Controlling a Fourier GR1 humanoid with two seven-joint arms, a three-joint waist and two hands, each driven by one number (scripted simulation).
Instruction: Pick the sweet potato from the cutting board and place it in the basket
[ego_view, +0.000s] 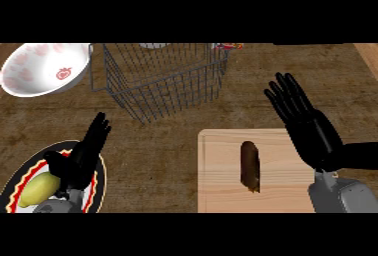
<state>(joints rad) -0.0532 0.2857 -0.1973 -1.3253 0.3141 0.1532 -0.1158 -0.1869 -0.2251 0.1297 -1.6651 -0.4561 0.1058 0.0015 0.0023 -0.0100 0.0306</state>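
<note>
Hidden or cut off: the pale square wooden cutting board runs out of view at 6 o'clock, and the right hand covers its right edge. The black-rimmed plate with red and yellow bands is cropped at 7 o'clock, partly behind the left hand. Objects beyond the basket at 12 o'clock cannot be identified.

The dark brown elongated sweet potato lies lengthwise on the board, untouched. The black right hand stands just beside it toward 2 o'clock, fingers straight and spread, grasping nothing. The black left hand rests at 8 o'clock, fingers extended, released, above the plate holding a yellow lemon.

The grey wire basket sits at 12 o'clock, well apart from the potato. A white bowl with red prints lies at 10 o'clock. The surface is a dark brown wooden counter.
</note>
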